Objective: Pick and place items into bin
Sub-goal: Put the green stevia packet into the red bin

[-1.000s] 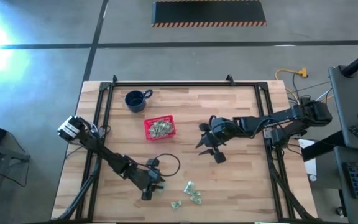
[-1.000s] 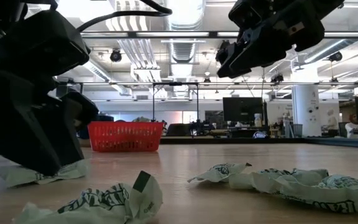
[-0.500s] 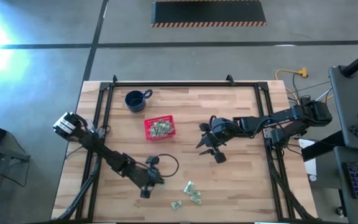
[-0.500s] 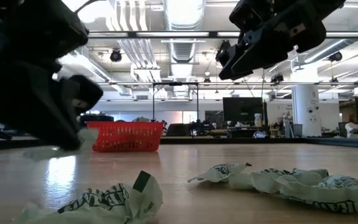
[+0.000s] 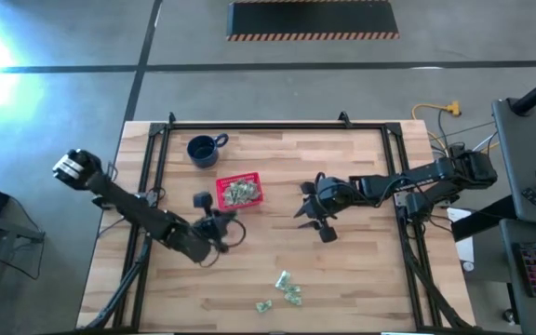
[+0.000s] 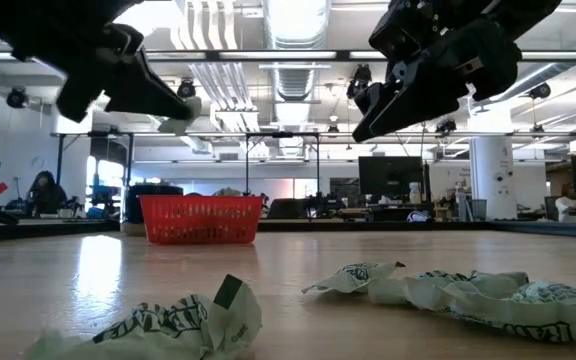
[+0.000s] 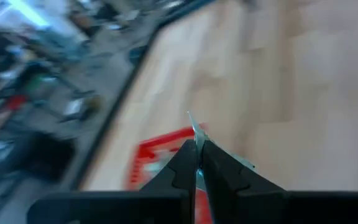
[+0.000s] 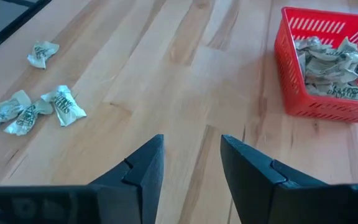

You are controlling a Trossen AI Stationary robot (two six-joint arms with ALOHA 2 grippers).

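Two dark arms hang over the table (image 5: 361, 279) around the red basket (image 5: 239, 191): the left gripper (image 5: 220, 224), near its front left corner, pinches one wrapped piece (image 6: 178, 118), while the right gripper (image 5: 311, 212), well to its right, waits spread. Many wrapped pieces (image 8: 331, 59) fill the basket, and four loose pieces (image 5: 288, 290) lie well in front of it.

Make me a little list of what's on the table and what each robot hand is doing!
bin: red basket, already holding many wrapped candies
loose candies: a few on the table's near edge
left gripper: shut on a candy wrapper, raised near the basket
right gripper: open, empty, waiting above mid-table
mug: dark blue, beyond the basket
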